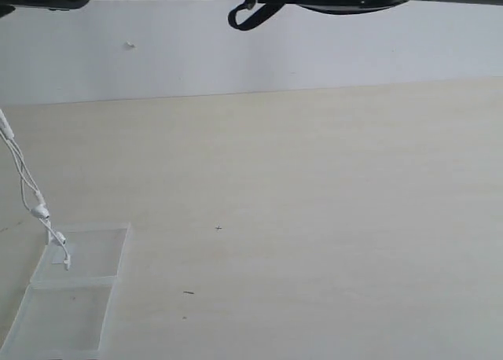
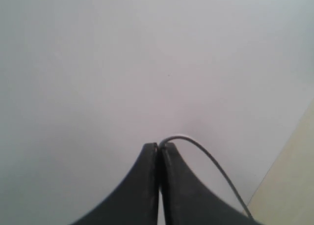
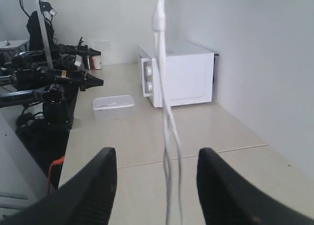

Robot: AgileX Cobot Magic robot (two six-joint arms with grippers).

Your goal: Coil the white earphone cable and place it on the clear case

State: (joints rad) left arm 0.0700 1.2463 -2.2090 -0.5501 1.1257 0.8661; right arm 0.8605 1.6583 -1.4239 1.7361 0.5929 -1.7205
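I found the left gripper (image 2: 159, 147) pinched shut on the cable (image 1: 31, 193). The cable hung from the upper left edge of the exterior frame, its long axis running steeply down to the case (image 1: 67, 317) at lower left, with its lower end over the case's far half. The right gripper (image 3: 156, 158) stood partly open with the strand running through its gap, apparently touching neither finger. I judged it the arm placed to take the next hold.
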